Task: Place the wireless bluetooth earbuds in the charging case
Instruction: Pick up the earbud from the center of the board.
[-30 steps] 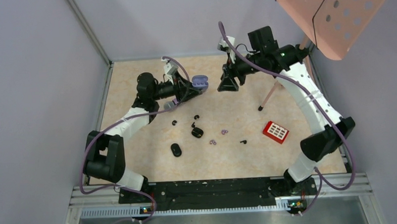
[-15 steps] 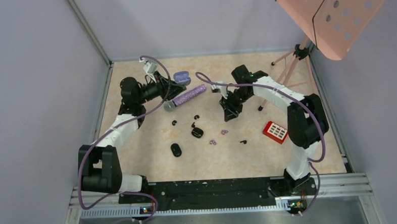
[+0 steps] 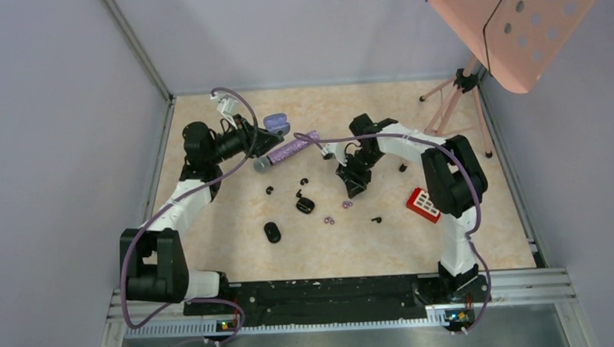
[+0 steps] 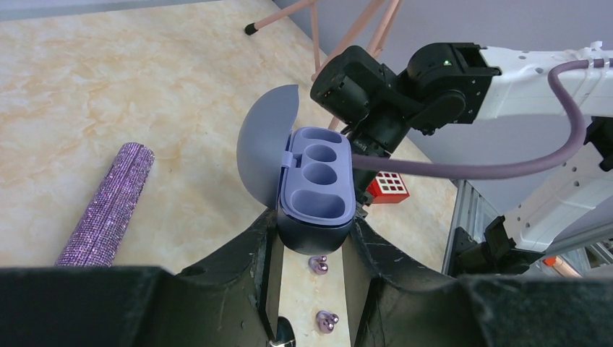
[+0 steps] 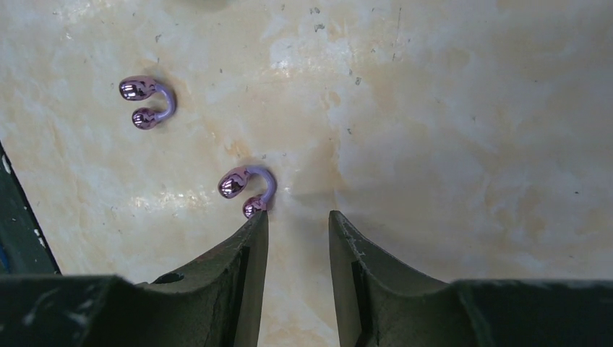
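**Lilac earbuds on the surface, case open in your left hand**

The first lilac earbud lies on the marbled surface, right at the tip of one finger of your right hand. It sits outside the gap, not in it. The wrist view does not settle whether it touches that finger. The second lilac earbud lies a little farther off on the same side, apart from the first. Both are C-shaped with shiny bead ends.

Your right hand hangs low over the surface, its fingers apart with nothing between them.

The charging case is off the surface, clamped by its dark base between the fingers of your left hand. Its lid stands swung back, and the hollow wells of the lilac insert are open to view. From above, you hold the case toward the far left of the surface, well apart from the two lilac earbuds near the middle.

A purple glitter microphone lies between your two hands, just beside the left one. A black case sits to the left of the lilac pair, and a black oval case lies nearer the arm bases. A black earbud lies beyond the black case, and another black earbud to its left. A third black earbud lies to the right of the lilac pair.

A red box sits to the right of your right hand. A pink music stand rises at the far right corner.
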You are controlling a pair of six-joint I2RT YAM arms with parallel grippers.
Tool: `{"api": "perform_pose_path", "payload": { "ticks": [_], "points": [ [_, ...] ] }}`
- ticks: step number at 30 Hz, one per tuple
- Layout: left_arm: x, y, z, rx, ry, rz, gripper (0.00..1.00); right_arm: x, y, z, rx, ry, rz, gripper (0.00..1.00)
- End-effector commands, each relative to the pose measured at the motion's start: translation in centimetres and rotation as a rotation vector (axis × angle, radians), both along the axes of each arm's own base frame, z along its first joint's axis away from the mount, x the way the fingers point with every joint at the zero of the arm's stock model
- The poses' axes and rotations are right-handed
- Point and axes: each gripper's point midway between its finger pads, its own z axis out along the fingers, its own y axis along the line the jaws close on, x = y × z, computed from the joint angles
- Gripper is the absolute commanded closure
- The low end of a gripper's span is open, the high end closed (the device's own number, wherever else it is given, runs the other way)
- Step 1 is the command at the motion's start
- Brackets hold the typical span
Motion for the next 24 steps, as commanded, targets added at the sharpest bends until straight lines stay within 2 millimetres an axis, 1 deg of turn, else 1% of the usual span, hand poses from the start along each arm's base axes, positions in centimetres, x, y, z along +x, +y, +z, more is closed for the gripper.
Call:
{"api": "perform_pose_path", "payload": {
  "ticks": [1,7,15,24],
  "points": [
    [-0.2,0.5,1.9,-0.010,-0.056,0.022,1.00,1.0,0.8,-0.3,-0.002,-0.069,0.062,0.64],
    [0.0,0.8,1.6,-0.006,-0.037,0.035,1.00,0.1,1.4,-0.4,0.019,-0.052,0.095,0.62],
    [0.2,1.0,1.4,-0.001,-0.025,0.044,1.00,-0.9,2.1,-1.0,0.024,-0.019,0.111,0.62],
    [0.0,1.1,0.9,0.005,-0.021,0.051,1.00,-2.2,1.6,-1.4,0.010,0.002,0.138,0.63]
  ]
}}
